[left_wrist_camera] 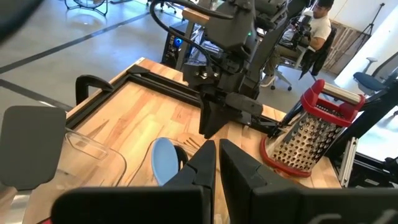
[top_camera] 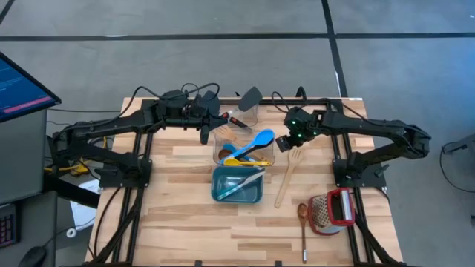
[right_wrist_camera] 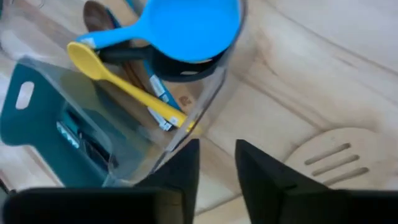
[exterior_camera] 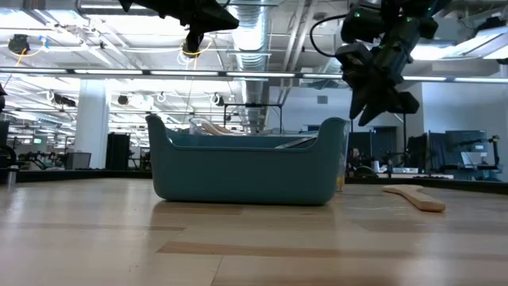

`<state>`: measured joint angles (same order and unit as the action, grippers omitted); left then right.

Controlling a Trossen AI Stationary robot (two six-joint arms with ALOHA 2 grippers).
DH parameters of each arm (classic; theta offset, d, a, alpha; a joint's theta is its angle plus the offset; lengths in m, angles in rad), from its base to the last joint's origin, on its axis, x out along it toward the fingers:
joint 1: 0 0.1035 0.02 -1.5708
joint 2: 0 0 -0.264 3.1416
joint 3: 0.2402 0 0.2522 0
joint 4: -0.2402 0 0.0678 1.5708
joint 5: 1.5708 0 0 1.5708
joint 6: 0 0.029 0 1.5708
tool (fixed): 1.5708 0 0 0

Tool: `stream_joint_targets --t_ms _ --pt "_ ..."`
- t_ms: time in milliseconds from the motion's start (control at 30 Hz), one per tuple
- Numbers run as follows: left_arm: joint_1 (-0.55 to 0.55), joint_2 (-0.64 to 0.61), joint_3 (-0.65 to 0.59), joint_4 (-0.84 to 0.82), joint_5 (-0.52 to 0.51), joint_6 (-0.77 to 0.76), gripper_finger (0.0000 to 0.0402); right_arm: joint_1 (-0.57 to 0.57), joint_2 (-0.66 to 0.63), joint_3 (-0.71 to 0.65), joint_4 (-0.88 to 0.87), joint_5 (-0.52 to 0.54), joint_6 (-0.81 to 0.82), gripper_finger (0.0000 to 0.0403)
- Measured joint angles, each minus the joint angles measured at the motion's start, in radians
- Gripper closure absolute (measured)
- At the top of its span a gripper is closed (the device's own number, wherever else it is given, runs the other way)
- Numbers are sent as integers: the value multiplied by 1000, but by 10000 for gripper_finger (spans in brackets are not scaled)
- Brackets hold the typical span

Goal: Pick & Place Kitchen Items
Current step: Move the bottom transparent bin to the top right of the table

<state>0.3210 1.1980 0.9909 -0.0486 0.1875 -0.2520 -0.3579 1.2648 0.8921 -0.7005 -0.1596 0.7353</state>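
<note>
Surface: pale wooden table (top_camera: 185,222) on a grey floor; a monitor (top_camera: 18,85) is cut off at the far left edge.
Left arm: left gripper (top_camera: 205,136) hangs above the table's back edge, beside the clear container (top_camera: 241,144); its fingers (left_wrist_camera: 205,165) are pressed together, empty.
Clear container: holds a blue spoon (top_camera: 256,141) and a yellow spoon (top_camera: 241,158) leaning out; a black spatula (top_camera: 249,98) sticks out of a second clear container behind it. Other handles inside are too tangled to sort out.
Teal bin (top_camera: 237,185): just in front of the clear container, with 2 or so slim utensils inside, hard to name. From table level only its wall (exterior_camera: 246,171) shows.
Right arm: right gripper (top_camera: 288,142) hovers between the clear container and the pale slotted spatula (top_camera: 288,174); fingers slightly parted, nothing between them.
Pale slotted spatula: flat on the table, apart from the gripper.
Brown wooden spoon (top_camera: 303,226): lies near the front right.
Grater (top_camera: 334,210): red-handled, beside that spoon.
</note>
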Motion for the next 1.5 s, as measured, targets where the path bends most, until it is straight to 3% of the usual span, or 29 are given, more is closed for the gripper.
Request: stream_joint_targets --t_ms 267,567,733,1033,1500 --pt "0 0 0 -3 0 0 395 25 0 0 78 12 49 226" --pt "0 0 0 -6 0 0 395 47 165 0 141 7 35 223" --pt "0 0 0 -37 0 0 395 58 248 1 191 2 27 254" --pt "2 0 -6 -49 0 0 395 17 236 -1 165 53 -21 392" --pt "2 0 -6 -50 0 0 395 -131 215 -1 106 134 -104 399"
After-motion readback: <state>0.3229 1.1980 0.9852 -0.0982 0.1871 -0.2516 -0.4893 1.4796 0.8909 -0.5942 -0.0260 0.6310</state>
